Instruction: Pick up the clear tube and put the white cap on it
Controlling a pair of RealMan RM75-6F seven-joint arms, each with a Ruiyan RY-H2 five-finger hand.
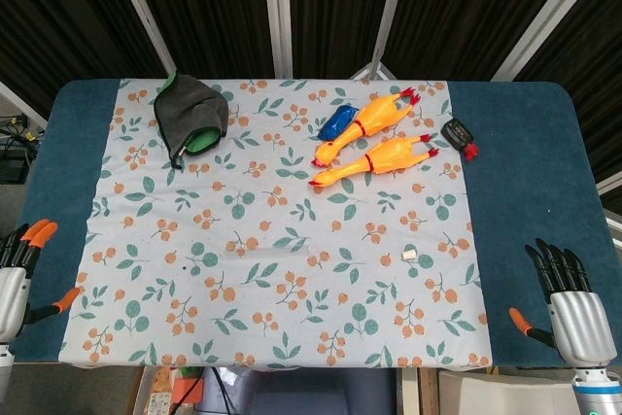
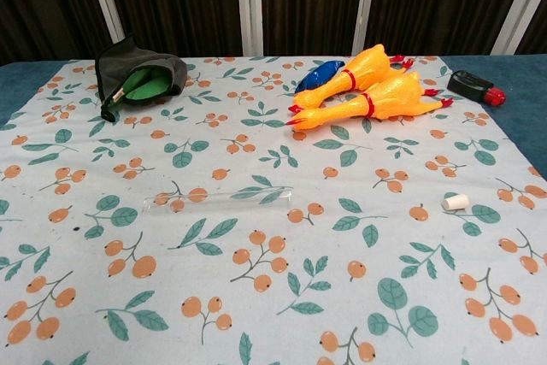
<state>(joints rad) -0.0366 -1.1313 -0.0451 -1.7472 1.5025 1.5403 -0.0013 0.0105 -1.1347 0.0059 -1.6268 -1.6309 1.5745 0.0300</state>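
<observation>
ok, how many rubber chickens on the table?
2. Both lie at the far right of the floral cloth, side by side: far rubber chicken beside the blue packet, near rubber chicken just in front of it. None appears hidden.

Glossy clear tube [image 2: 218,199] & matt white cap [image 2: 455,203] on printed cloth [image 2: 282,297]; chickens [image 2: 367,91] look shiny rubber.

My left hand [image 1: 17,274] is cut off by the head view's left edge, my right hand [image 1: 569,303] by its bottom edge. Neither shows in chest view. Clear tube [image 2: 218,198] barely readable against the cloth. Blue item [image 2: 318,74] partly hidden behind rubber chickens [image 2: 367,91].
</observation>
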